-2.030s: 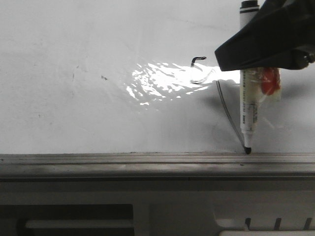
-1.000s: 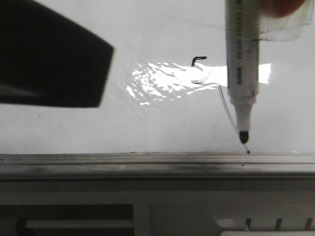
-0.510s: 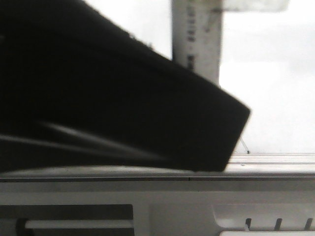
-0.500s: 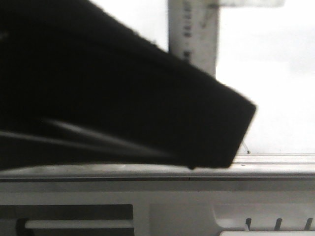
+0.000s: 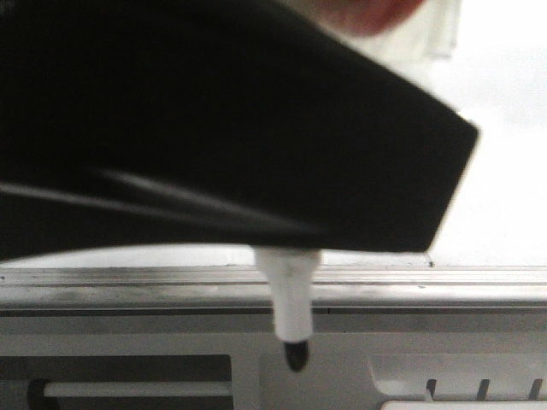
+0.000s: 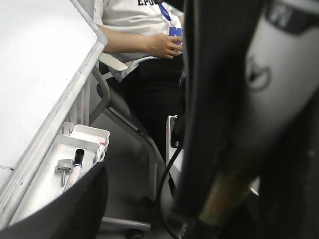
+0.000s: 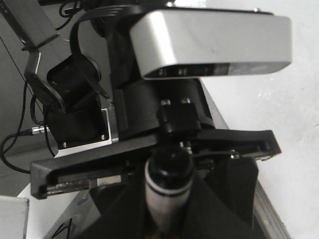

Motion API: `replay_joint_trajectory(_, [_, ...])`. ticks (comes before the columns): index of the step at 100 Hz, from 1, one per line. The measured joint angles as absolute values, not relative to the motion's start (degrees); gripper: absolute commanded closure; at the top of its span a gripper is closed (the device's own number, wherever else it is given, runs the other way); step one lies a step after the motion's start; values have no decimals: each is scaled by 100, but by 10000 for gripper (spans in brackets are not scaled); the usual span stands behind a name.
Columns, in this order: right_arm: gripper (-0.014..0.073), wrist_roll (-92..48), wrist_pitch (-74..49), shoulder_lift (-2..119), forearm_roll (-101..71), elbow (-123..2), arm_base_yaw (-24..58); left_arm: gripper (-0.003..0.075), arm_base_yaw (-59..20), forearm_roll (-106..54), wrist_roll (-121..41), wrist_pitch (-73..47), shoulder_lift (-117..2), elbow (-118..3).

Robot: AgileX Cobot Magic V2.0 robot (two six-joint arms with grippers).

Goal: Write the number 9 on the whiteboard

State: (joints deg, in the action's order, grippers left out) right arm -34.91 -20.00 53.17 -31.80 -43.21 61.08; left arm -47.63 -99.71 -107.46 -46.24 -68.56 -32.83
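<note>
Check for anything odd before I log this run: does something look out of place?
Yes. The marker hangs uncapped off the whiteboard, its tip past the edge strip. A dark arm blocks most of the front view, hiding the number 9.

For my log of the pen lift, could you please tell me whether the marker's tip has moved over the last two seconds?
Yes. The marker tip was already off the whiteboard, hidden behind the gripper; it now hangs below the grey edge strip, farther left.

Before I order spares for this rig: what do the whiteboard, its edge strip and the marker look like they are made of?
The whiteboard looks like smooth, glossy white laminate or coated steel; which one cannot be told. Its edge strip looks like brushed grey metal, probably aluminium, with fine lengthwise streaks. The marker seems white plastic with a dark, matte felt-like tip.
</note>
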Motion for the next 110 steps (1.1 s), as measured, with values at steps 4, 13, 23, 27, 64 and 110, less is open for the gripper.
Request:
replay_joint_trajectory(4, [671, -3491, -2000, 5329, -3202, -4321, 6108, 329, -4763, -9962, -10746, -4624, -6868, -3283])
replay_joint_trajectory(13, [671, -3491, -2000, 5332, -3203, -4321, 6108, 404, -4763, -9962, -10746, -4655, -6868, -3283])
replay_joint_trajectory(23, [671, -3491, -1987, 5332, -3203, -4321, 6108, 551, -4763, -9948, -10749, -4742, -6868, -3283])
replay_joint_trajectory(27, [671, -3491, -1978, 5332, -3203, -4321, 6108, 617, -4763, -9937, -10749, -4787, -6868, -3283])
replay_joint_trajectory(64, [626, -3425, -1997, 5357, -3204, -4321, 6098, 741, -4784, -9672, -10705, -4901, -6868, -3294])
replay_joint_trajectory(110, [88, -3453, -2127, 5058, -3041, -4321, 5726, 741, -4808, -9495, -9611, -4775, -6825, -3316])
